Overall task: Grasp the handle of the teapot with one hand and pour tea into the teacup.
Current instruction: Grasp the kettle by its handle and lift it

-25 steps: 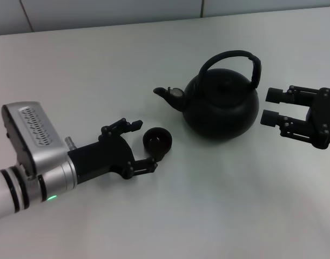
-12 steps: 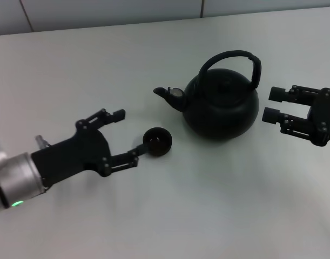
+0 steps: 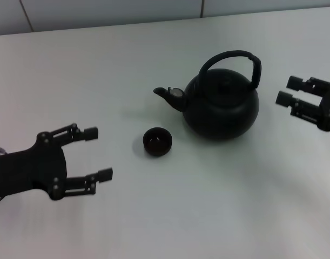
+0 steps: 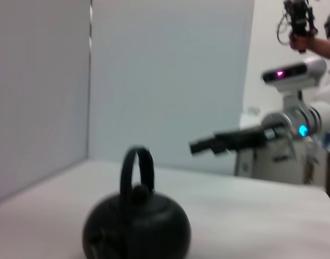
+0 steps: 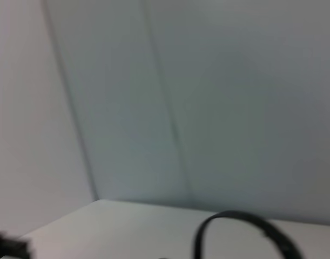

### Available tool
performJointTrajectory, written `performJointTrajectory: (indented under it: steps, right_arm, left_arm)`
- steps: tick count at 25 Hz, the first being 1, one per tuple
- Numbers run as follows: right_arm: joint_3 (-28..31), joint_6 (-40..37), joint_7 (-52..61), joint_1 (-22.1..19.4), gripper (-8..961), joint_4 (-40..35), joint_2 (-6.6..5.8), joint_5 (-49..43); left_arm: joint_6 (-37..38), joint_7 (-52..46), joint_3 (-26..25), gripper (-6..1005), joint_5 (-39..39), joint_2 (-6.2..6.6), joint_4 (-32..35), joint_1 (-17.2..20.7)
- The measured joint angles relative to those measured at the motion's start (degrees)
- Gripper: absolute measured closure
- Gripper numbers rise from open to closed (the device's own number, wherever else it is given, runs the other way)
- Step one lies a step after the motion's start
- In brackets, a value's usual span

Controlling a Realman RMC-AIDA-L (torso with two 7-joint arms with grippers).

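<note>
Head view: the teapot [image 3: 221, 105] stands upright on the white desk [image 3: 100, 81], handle [image 3: 233, 59] arched over its lid, spout toward the teacup [image 3: 157, 141] just beside it. Left tool [image 3: 98, 154] gapes wide, well apart from the cup. Right tool [image 3: 289, 91] is spread too, near the pot's ribbed handle side, touching nothing.

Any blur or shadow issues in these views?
Head view: sharp, even light, soft shadows beside the teapot and teacup. Left wrist view: teapot soft, out of focus. Right wrist view: blurred; only the handle arc shows.
</note>
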Motion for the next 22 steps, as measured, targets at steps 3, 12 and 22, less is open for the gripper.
performJointTrajectory:
  steps: [3, 12, 22]
  right_arm:
    - [2.8, 2.9, -1.3, 0.4, 395, 1.8, 0.01, 0.0]
    - [5.3, 12.0, -6.1, 2.5, 396, 8.3, 0.04, 0.4]
    - [4.6, 15.8, -7.8, 5.4, 396, 12.9, -0.02, 1.2]
  left_arm:
    - [0.8, -5.5, -4.2, 129, 8.4, -0.06, 2.7, -0.3]
    - [1.7, -7.5, -6.6, 129, 11.1, -0.56, 4.1, -0.2]
    - [1.2, -7.6, -7.8, 128, 11.2, -0.85, 4.1, -0.5]
